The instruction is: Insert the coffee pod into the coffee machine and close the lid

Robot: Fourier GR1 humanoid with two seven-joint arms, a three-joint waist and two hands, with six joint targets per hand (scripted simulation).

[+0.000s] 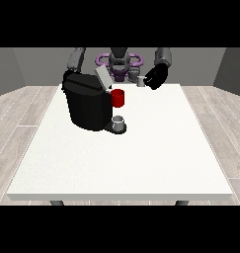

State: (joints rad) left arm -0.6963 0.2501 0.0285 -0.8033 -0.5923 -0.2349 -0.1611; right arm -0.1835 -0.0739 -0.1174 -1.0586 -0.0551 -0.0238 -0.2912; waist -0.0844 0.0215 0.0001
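A black coffee machine (87, 106) stands on the white table (141, 158), left of centre, with its grey lid (101, 76) tilted up and open. A red part (118, 98) shows at its front, above a small grey cup (119, 121) on the drip tray. The small grey coffee pod (140, 82) is near the table's far edge, right of the machine. The hand at the view's right (155, 76) is against it, fingers curled round the pod. The other arm (76, 59) drops behind the machine, and its hand is hidden.
The robot's torso (119, 62), with purple parts, stands behind the table's far edge. White tabletop stretches in front of and to the right of the machine. Wooden floor surrounds the table.
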